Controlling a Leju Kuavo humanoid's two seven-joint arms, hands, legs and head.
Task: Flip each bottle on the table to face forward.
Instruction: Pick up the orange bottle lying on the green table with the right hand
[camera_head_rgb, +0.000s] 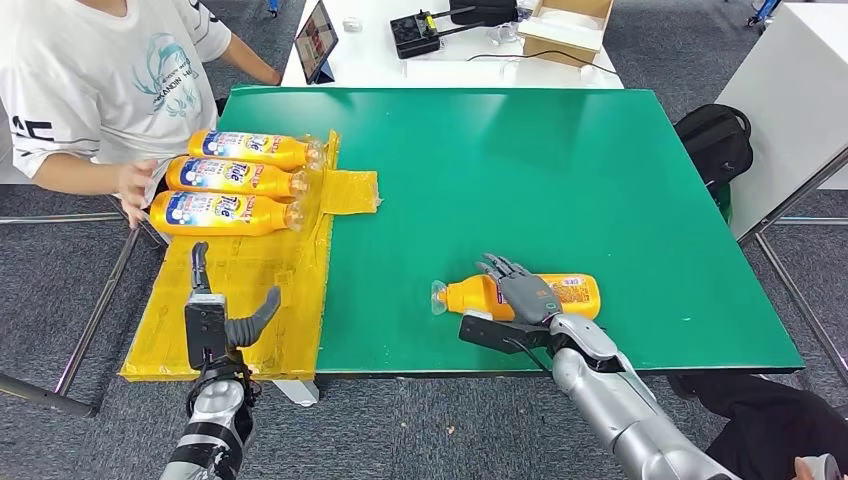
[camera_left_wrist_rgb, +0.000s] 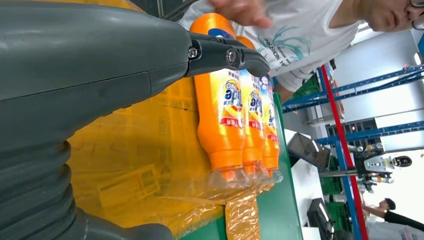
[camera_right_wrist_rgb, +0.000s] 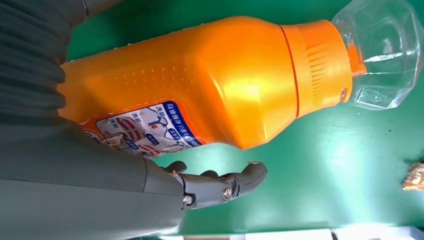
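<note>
— Surface and surroundings?
— A green table top (camera_head_rgb: 560, 170) carried yellow taped sheeting (camera_head_rgb: 245, 290) at one end; grey carpet (camera_head_rgb: 60, 300) lay beneath, and a white desk (camera_head_rgb: 380, 60) stood behind.

— Bottles and hands?
— Three orange plastic bottles (camera_head_rgb: 232, 178) lay on the sheeting beside a person (camera_head_rgb: 90, 80). The right hand (camera_head_rgb: 522, 290) rested on a fourth orange bottle (camera_head_rgb: 575, 292); its grip couldn't be determined. The left hand (camera_head_rgb: 215, 310) held nothing, fingers spread.
</note>
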